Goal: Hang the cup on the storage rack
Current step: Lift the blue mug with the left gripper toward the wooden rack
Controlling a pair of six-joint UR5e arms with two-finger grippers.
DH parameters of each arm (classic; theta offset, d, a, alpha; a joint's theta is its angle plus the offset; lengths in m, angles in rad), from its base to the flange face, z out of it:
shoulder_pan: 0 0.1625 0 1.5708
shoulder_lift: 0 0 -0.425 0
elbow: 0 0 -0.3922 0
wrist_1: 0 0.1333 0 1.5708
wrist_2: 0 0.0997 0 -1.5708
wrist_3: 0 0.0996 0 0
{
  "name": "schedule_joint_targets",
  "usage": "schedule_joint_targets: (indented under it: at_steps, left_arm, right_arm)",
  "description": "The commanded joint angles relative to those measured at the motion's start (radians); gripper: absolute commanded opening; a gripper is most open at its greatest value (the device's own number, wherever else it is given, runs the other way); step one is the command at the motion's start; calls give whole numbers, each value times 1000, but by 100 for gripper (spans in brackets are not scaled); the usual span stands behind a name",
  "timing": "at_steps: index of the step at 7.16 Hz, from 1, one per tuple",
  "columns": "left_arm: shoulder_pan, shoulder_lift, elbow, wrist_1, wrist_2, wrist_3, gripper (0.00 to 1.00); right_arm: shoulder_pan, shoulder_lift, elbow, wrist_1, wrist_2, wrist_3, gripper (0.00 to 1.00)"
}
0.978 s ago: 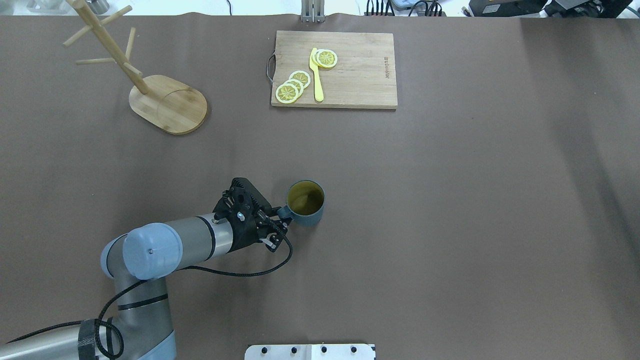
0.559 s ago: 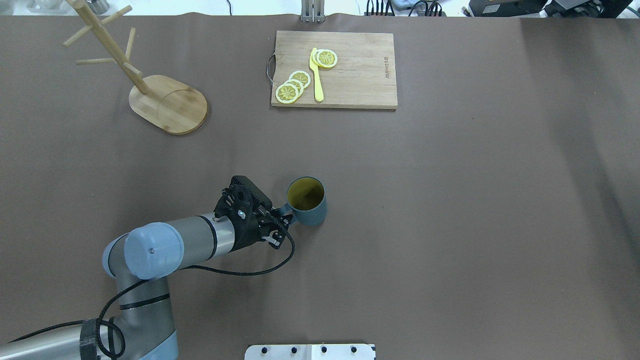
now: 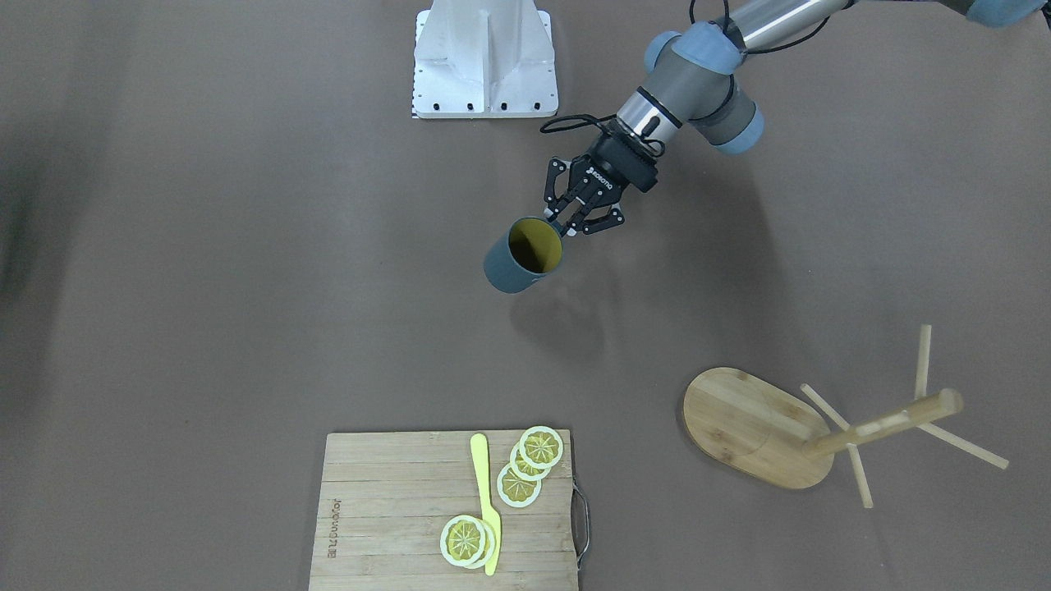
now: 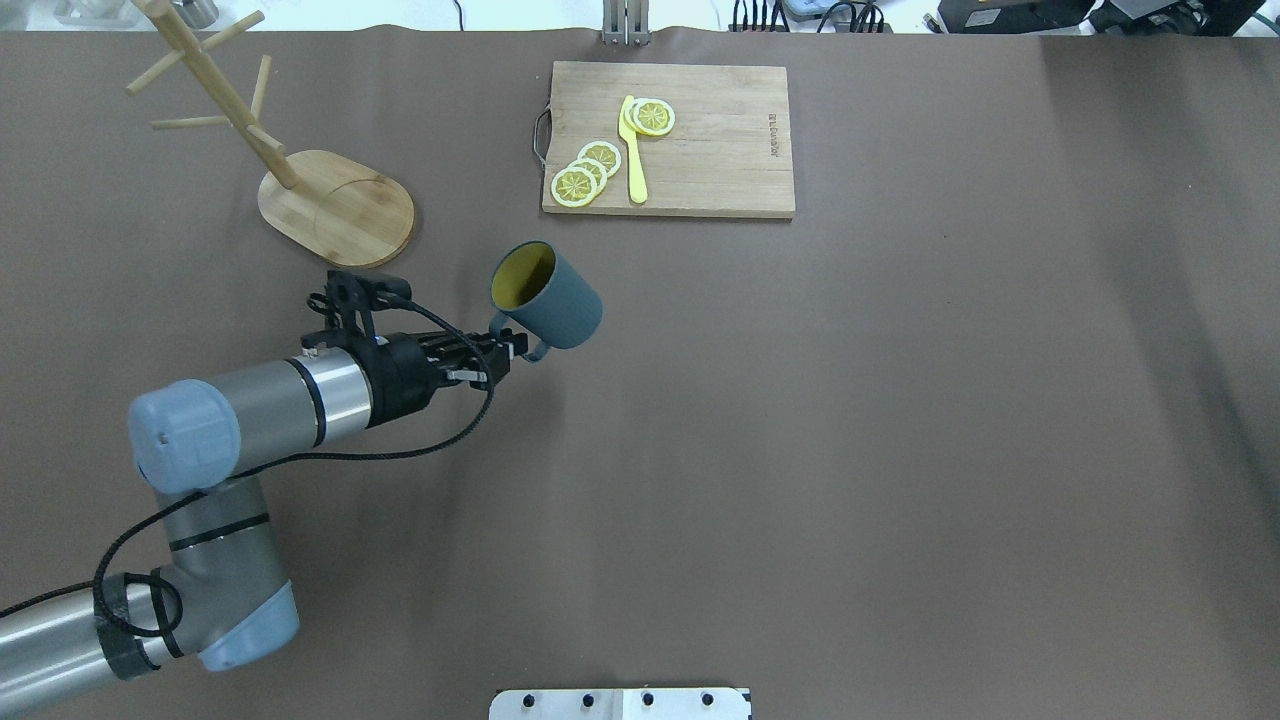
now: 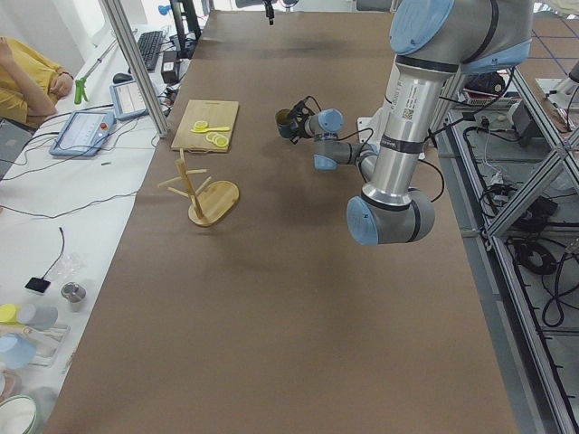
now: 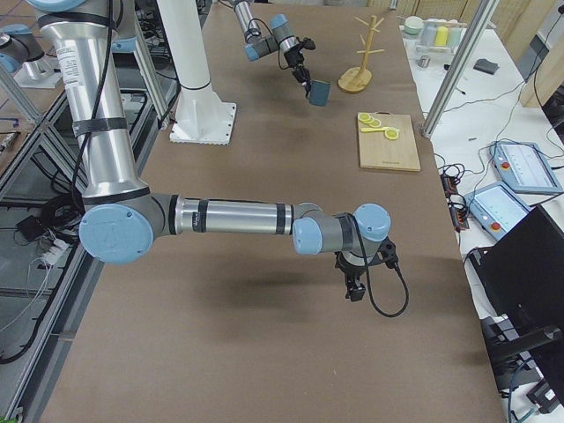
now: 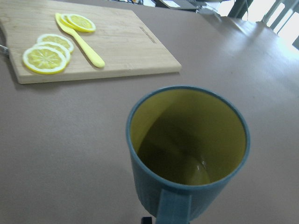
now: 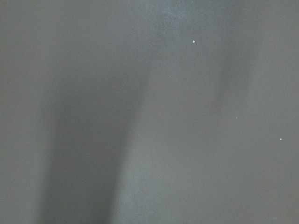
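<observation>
The dark teal cup [image 4: 552, 298] with a yellow-green inside hangs in the air, tilted, with its mouth turned to the far left. My left gripper [image 4: 512, 349] is shut on its handle, as the front view [image 3: 568, 227] also shows. The cup [image 7: 187, 149] takes up the lower middle of the left wrist view. The bamboo storage rack [image 4: 335, 207] stands at the far left, its post and thin pegs leaning up from the oval base [image 3: 755, 427]. The cup is apart from it, to its near right. My right gripper [image 6: 355, 286] shows only in the exterior right view, so I cannot tell its state.
A bamboo cutting board [image 4: 668, 140] with lemon slices [image 4: 585, 170] and a yellow knife [image 4: 633, 150] lies at the far middle. A white mount plate [image 3: 484, 57] sits at the robot's edge. A person [image 5: 27, 81] sits beside the table.
My left gripper has lifted the cup off the table by its handle and carried it far and left toward the rack. The cup is now tilted.
</observation>
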Motion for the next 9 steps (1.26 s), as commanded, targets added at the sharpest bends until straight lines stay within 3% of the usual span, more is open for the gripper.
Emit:
schedule_joint_targets:
  at_steps: [1, 2, 3, 6, 9]
  left_arm:
    - [-244, 3, 33, -44, -255, -465, 0]
    - [-397, -35, 99, -62, -449, -615, 0]
    - [-453, -44, 154, -100, -495, -740, 0]
    - [-518, -102, 332, -376, -489, -1159, 0]
    - [-517, -116, 385, -535, -329, -1389, 0]
  right_arm:
    - [0, 1, 8, 0, 0, 8, 100]
    - [2, 1, 16, 0, 2, 10, 100]
    - [3, -4, 29, -1, 2, 11, 100]
    - [3, -21, 54, -1, 3, 13, 100]
    - [3, -24, 59, -1, 5, 13, 100]
